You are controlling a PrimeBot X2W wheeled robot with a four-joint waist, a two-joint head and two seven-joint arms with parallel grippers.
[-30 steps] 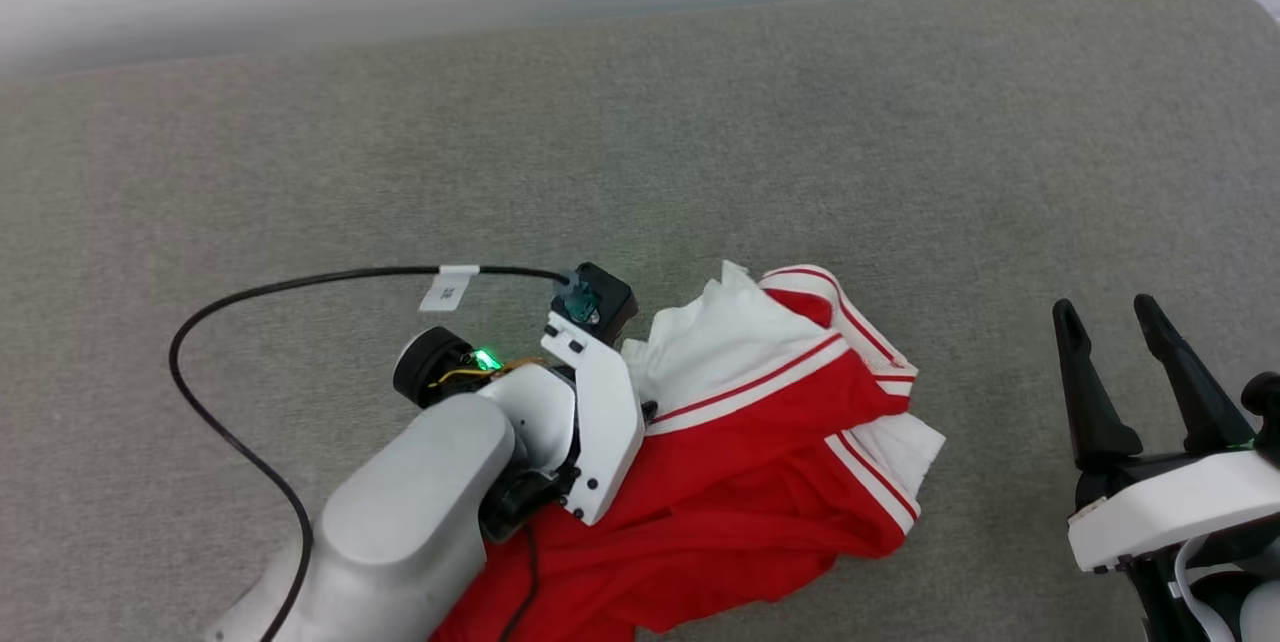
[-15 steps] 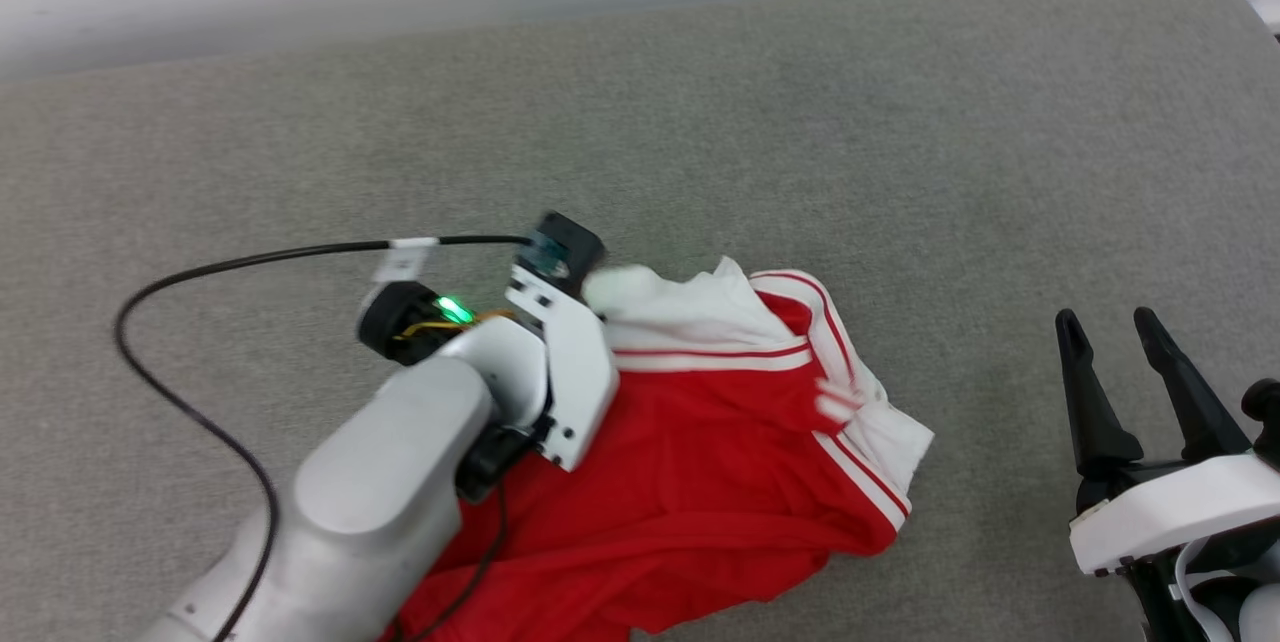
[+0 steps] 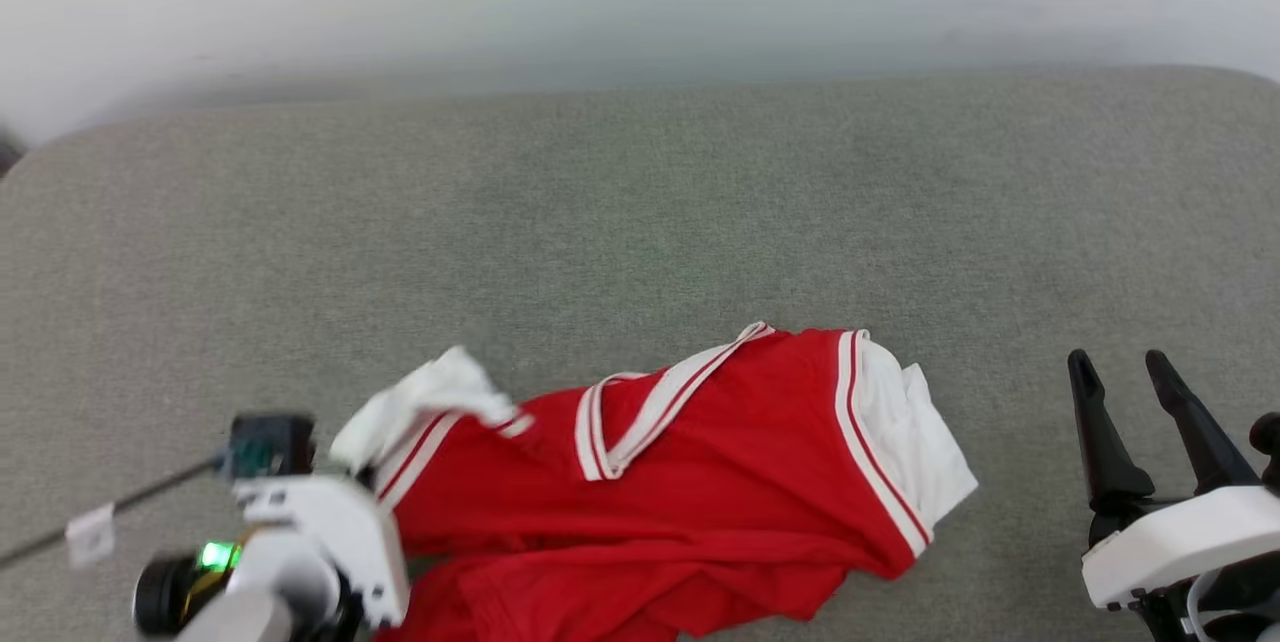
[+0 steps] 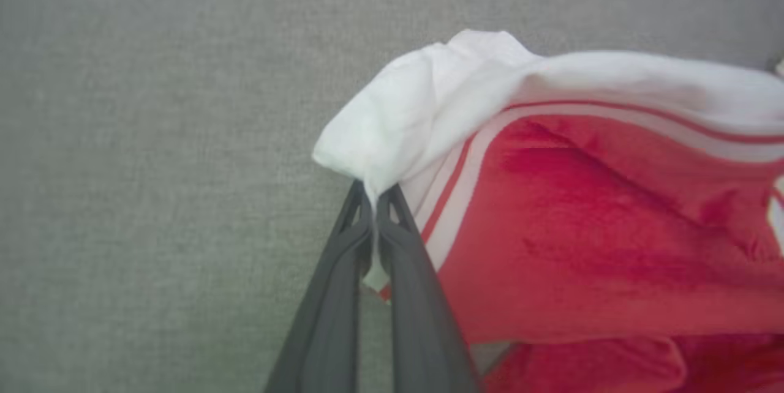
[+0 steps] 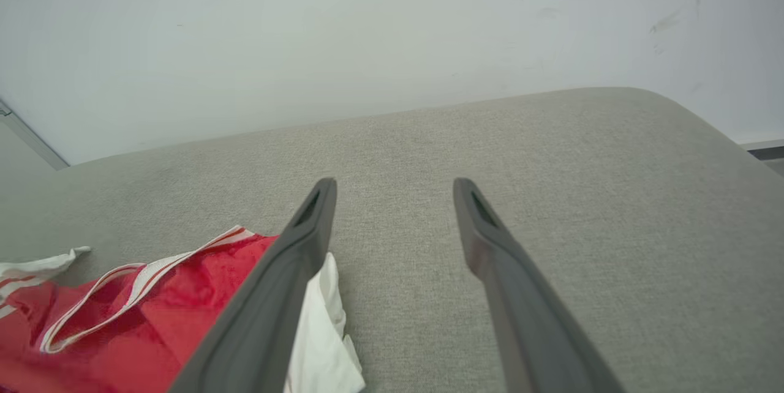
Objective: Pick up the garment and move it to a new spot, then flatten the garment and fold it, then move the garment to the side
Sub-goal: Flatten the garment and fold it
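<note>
Your head camera looks steeply down on the grey cushion (image 3: 640, 202) from the near side. Your left wrist camera hangs close over the garment (image 4: 582, 228); your right one looks low toward the far wall (image 5: 367, 26), sharing that garment.

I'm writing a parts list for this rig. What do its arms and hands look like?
The left hand and right hand each have two long, dark grey, tapering fingers. The right wrist is cased in white, like the left wrist, which carries a small dark camera, a green light and a thin black cable with a white tag.
</note>
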